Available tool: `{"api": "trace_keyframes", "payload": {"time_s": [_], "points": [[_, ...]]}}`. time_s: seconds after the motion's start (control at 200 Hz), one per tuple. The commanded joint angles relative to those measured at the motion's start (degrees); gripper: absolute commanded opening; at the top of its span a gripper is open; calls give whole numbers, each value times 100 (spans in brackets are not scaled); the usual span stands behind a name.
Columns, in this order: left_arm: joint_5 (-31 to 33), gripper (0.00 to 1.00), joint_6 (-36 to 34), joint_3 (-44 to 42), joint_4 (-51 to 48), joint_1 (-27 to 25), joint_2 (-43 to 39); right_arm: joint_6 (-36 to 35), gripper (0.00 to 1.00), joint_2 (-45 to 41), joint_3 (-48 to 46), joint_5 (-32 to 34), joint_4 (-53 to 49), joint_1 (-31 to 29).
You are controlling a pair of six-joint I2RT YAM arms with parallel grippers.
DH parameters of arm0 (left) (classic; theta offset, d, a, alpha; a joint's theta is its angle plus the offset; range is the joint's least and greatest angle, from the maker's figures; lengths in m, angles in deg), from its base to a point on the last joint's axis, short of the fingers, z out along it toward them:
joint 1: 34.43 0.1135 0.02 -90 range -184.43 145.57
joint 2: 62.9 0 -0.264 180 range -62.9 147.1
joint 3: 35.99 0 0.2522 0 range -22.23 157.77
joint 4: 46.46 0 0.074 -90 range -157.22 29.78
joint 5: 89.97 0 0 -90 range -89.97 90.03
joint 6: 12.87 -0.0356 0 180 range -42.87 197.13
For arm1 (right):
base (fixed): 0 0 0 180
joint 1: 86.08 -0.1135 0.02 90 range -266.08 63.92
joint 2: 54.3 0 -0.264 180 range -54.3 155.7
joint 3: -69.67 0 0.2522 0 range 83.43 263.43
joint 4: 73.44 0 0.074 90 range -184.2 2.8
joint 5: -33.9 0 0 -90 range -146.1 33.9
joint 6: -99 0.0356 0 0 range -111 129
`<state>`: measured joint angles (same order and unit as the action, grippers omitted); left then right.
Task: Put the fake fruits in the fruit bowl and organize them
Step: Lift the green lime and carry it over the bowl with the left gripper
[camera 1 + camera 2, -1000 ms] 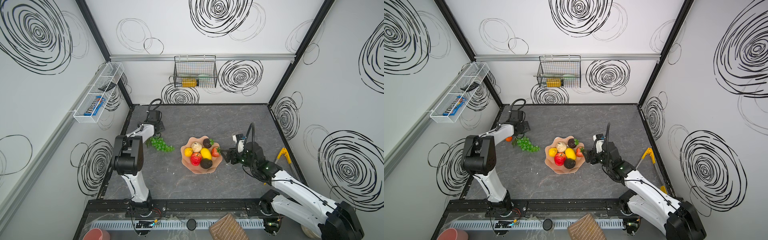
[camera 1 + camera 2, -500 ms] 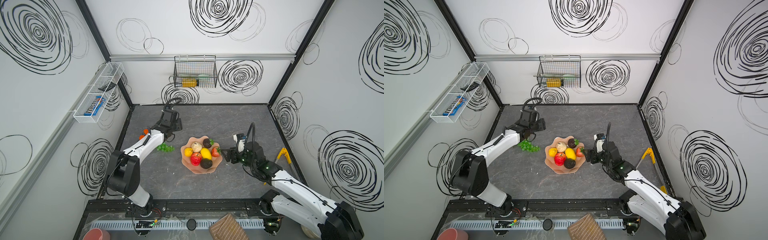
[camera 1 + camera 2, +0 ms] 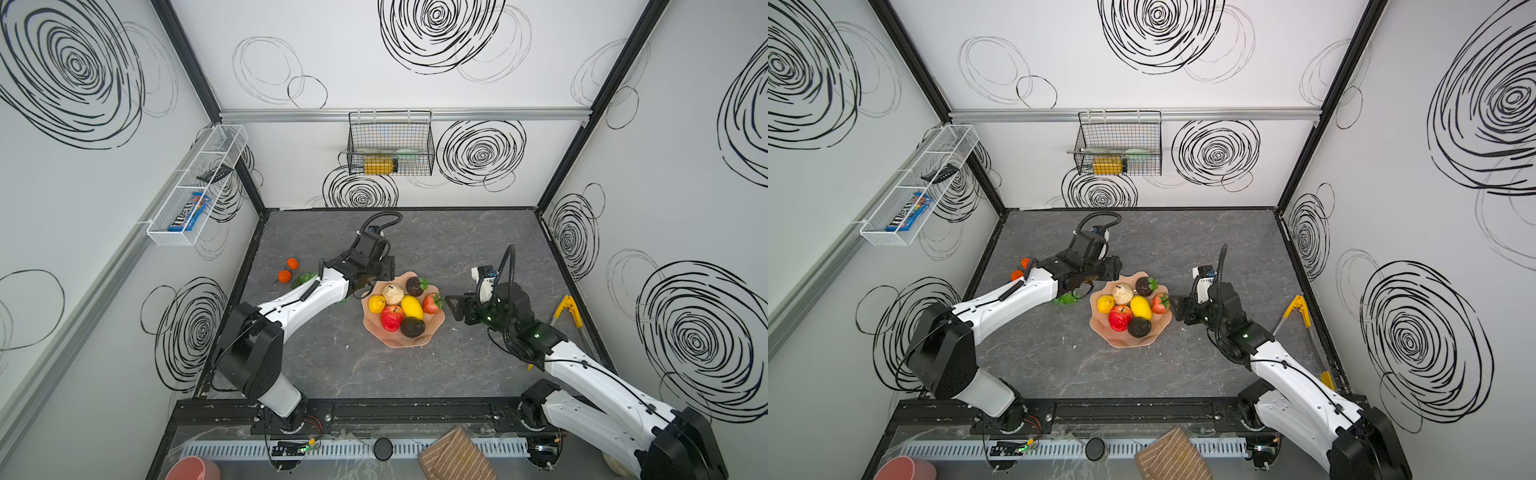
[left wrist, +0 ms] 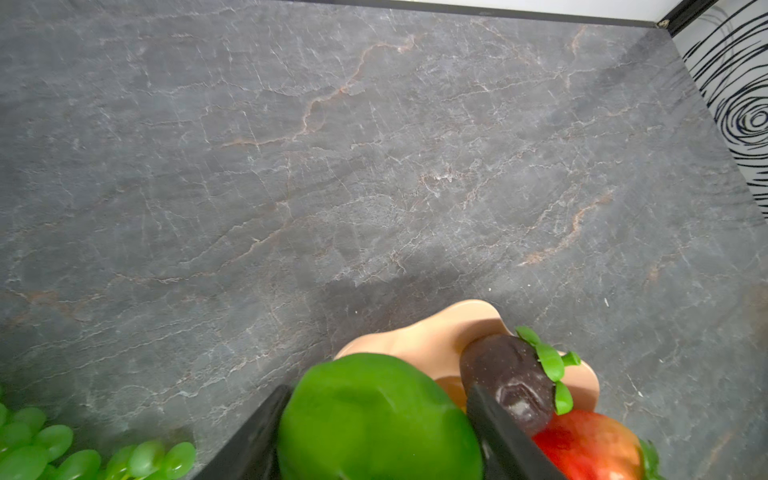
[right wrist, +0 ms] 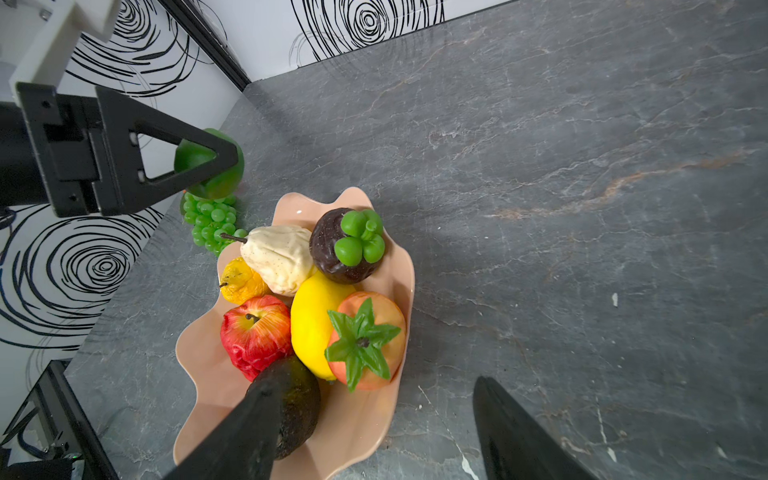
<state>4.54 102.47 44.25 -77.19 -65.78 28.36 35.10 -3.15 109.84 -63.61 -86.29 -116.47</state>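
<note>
Remote check, front to back.

1. Front edge: plain red bowl, outside the work area, not part of the job.
2. R gripper: jaws apart, nothing btwn them. It sits just beside the fruit bowl on its right, near the strawberry. Yellow tongs lie by the right wall.
3. Fruit bowl, mid-table, seven pcs in: dark oval fruit nearest, then red apple, lemon, strawberry, yellow pear, beige pear, and a dark round fruit w/ green cap at the far rim. The near lobe is bare. The left wrist view shows a bare lobe at the far rim too.
4. L gripper: clamped on the green lime, held clear of the table at the bowl's far-left rim, to the right of the grape bunch. Grapes lie on the table just beside that rim; can't tell if they touch it.
5. Further left: two oranges on the table, well apart from the bowl.

Assessment: step in hand is delivery of the lime; grapes and oranges outstanding. Next move, as I judge it: carry the lime inward over the rim, lower into the bare far lobe, then let go. Approach low. The pile is crowded, so a drop could roll the lime out or shove the beige pear.
</note>
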Motion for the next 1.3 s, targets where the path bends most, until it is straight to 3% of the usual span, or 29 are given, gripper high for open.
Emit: {"api": "trace_keyframes", "payload": {"time_s": [0.0,0.375,1.296], "points": [[-405,67,186,7,180,15,191,79,77,-88,-68,-91,120,24],[-809,69,206,17,258,47,556,122,77,-145,-145,-189,164,25],[-1014,75,13,173,280,-2,980,153,77,-88,-186,-208,219,24]]}}
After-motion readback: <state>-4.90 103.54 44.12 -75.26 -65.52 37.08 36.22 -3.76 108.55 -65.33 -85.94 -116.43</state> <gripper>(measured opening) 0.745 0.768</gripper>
